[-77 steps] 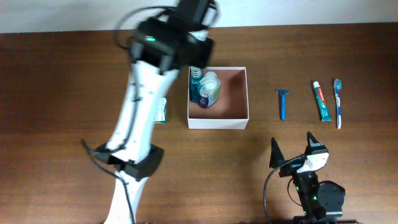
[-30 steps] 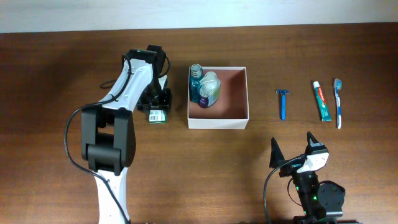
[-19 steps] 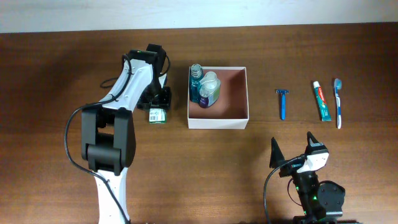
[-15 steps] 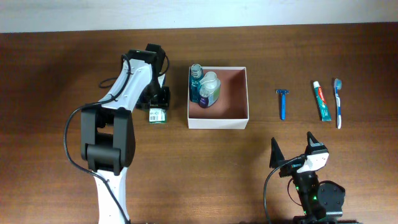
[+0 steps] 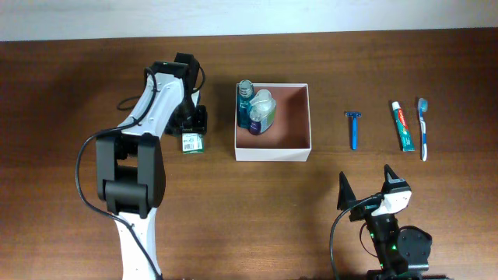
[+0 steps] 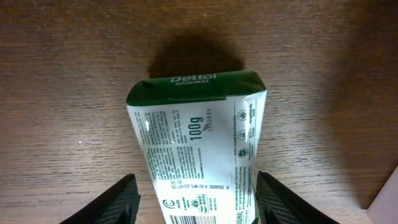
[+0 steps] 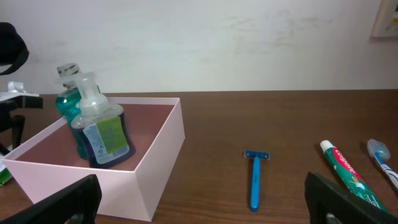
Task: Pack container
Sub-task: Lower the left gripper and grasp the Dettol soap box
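Observation:
The container (image 5: 305,117) is a square white-walled box with a reddish-brown inside; it also shows in the right wrist view (image 7: 158,168). Two blue-green bottles (image 5: 257,110) stand in its left part (image 7: 99,127). A green and white Dettol soap box (image 5: 192,143) lies on the table left of the container. My left gripper (image 5: 192,127) is low over it. In the left wrist view the jaws (image 6: 196,208) are open on either side of the soap box (image 6: 196,130), with a gap at the left finger. My right gripper (image 5: 366,189) is open and empty near the front edge (image 7: 202,208).
A blue razor (image 5: 353,128), a toothpaste tube (image 5: 402,126) and a toothbrush (image 5: 422,128) lie in a row right of the container. They also show in the right wrist view: razor (image 7: 255,177), toothpaste (image 7: 345,174), toothbrush (image 7: 379,155). A white wall runs along the far edge.
My left arm has swung from above the container down to the soap box at its left. The soap box has shifted slightly left. The right arm has not moved.

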`<action>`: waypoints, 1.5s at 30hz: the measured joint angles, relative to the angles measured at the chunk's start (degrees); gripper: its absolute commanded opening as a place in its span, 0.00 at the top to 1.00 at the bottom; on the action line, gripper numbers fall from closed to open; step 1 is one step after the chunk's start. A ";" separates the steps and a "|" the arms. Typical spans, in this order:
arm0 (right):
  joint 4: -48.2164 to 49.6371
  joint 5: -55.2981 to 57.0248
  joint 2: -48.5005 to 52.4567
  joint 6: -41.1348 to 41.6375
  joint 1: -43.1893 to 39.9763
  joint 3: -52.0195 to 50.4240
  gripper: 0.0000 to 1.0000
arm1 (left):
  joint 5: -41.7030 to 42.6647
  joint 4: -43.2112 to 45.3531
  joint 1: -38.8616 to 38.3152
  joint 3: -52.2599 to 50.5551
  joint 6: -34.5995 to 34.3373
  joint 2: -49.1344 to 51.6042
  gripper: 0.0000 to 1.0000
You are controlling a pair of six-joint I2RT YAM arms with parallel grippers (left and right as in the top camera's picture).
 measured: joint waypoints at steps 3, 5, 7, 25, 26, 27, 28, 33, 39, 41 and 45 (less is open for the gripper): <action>-0.02 0.00 0.00 -0.02 0.00 0.00 0.01 | 0.00 0.15 0.02 -0.04 0.00 0.02 0.39; -0.02 0.00 0.00 0.00 0.00 0.00 0.01 | 0.00 0.17 0.00 -0.11 0.00 0.04 0.39; 0.00 0.00 0.00 0.02 0.00 0.00 0.01 | 0.00 0.37 0.00 -0.44 0.00 0.07 0.38; 0.00 0.00 0.00 0.00 0.00 0.00 0.01 | 0.22 5.33 0.00 -5.31 -0.87 0.11 0.40; 0.00 0.00 0.00 0.02 0.00 0.00 0.01 | 0.22 5.38 0.00 -5.33 -0.87 0.11 0.46; -0.02 0.00 0.00 0.00 0.00 0.00 0.01 | 0.22 5.49 0.00 -5.33 -0.87 0.11 0.50; -0.02 0.00 0.00 0.00 0.00 0.00 0.01 | 0.24 5.53 0.00 -5.33 -0.92 0.11 0.53; -0.02 0.00 0.00 0.02 0.00 0.00 0.01 | 0.48 5.49 0.02 -5.33 -1.31 0.11 0.67; 0.00 0.00 0.00 0.00 0.00 0.00 0.01 | 1.36 4.94 0.33 -5.25 -1.31 0.11 0.69; -0.02 0.00 0.00 0.00 0.00 0.00 0.01 | 1.55 2.99 0.55 -4.68 -1.31 0.20 0.73; -0.02 0.00 0.00 0.02 0.00 0.00 0.01 | 1.84 -2.14 0.98 0.87 -1.29 0.92 0.73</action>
